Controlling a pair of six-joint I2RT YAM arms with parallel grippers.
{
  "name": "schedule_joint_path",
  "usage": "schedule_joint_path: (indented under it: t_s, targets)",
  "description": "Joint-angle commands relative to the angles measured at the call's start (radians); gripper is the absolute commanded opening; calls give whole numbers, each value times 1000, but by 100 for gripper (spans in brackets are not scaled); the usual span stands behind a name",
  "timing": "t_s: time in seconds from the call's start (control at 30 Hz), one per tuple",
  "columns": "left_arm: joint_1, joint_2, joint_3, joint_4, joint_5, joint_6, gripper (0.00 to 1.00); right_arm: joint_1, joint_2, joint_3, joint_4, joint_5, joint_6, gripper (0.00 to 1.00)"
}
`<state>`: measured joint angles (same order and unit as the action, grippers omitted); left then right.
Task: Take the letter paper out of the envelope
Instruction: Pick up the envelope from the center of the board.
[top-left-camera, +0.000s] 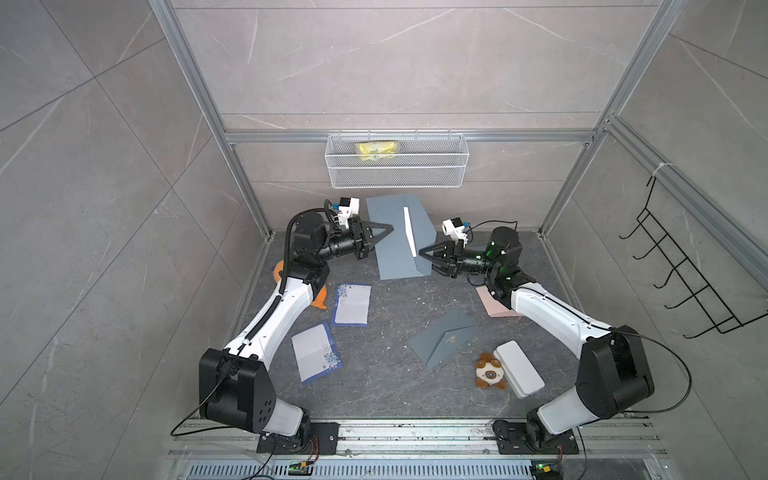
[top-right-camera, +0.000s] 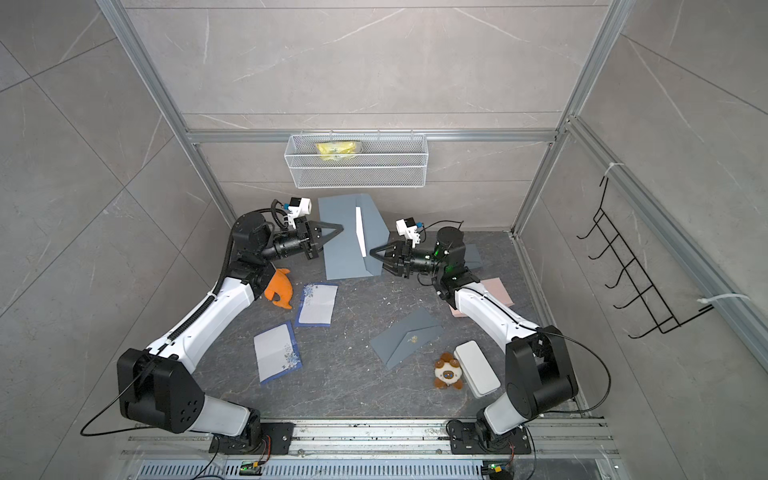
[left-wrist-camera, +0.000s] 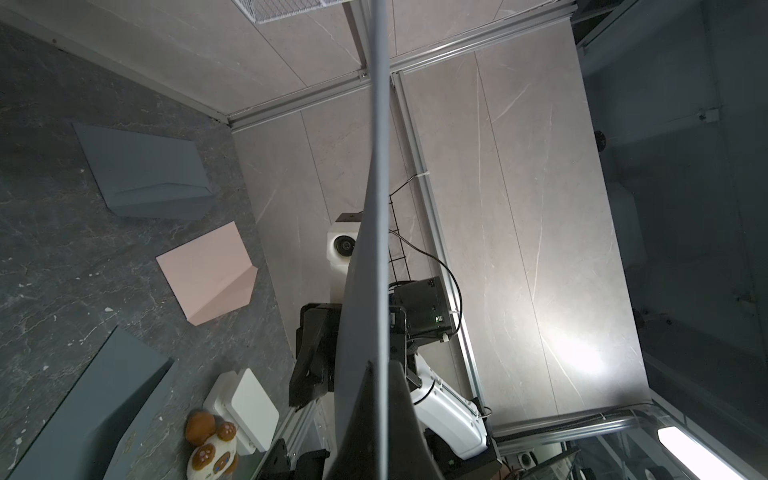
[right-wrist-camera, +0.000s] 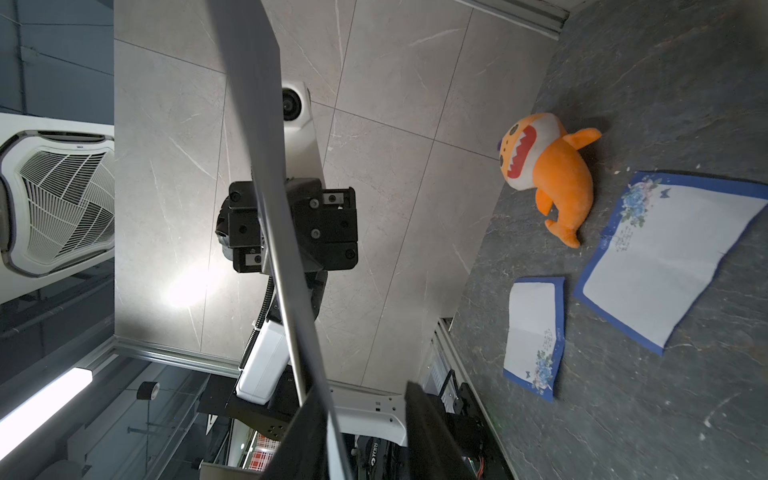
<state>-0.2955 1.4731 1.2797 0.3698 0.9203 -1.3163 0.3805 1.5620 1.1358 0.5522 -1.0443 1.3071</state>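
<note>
At left tool (top-left-camera: 389, 230), envelope (top-left-camera: 395, 259) (letter paper (top-left-camera: 410, 232) inside)

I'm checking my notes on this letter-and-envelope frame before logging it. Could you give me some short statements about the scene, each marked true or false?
1. The left hand is shut on the raised grey envelope. True.
2. The right hand is clamped shut. False: its jaws stand open at the envelope's corner.
3. A white letter paper shows inside the raised envelope. True.
4. The wire basket is empty. False: a yellow packet lies in it.
5. The orange plush lies beside the right arm. False: it lies by the left arm.
6. Two blue-bordered sheets lie on the table. True.
</note>
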Motion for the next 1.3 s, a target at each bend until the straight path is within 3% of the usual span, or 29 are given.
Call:
schedule_joint_path:
  t_s: [0.0, 0.37, 0.7, 1.27]
  targets:
    - [-10, 5, 53, 85, 11, -26, 0, 16, -3, -7, 70, 22, 31, 34]
    - [-11, 27, 62, 76, 13, -11, 0, 41, 6, -6, 212, 38, 138, 33]
    - [-11, 49, 72, 70, 26, 0, 0, 43, 1, 16, 214, 26, 156, 31]
    - [-14, 59, 64, 68, 31, 5, 0, 43, 20, 37, 184, 23, 148, 13]
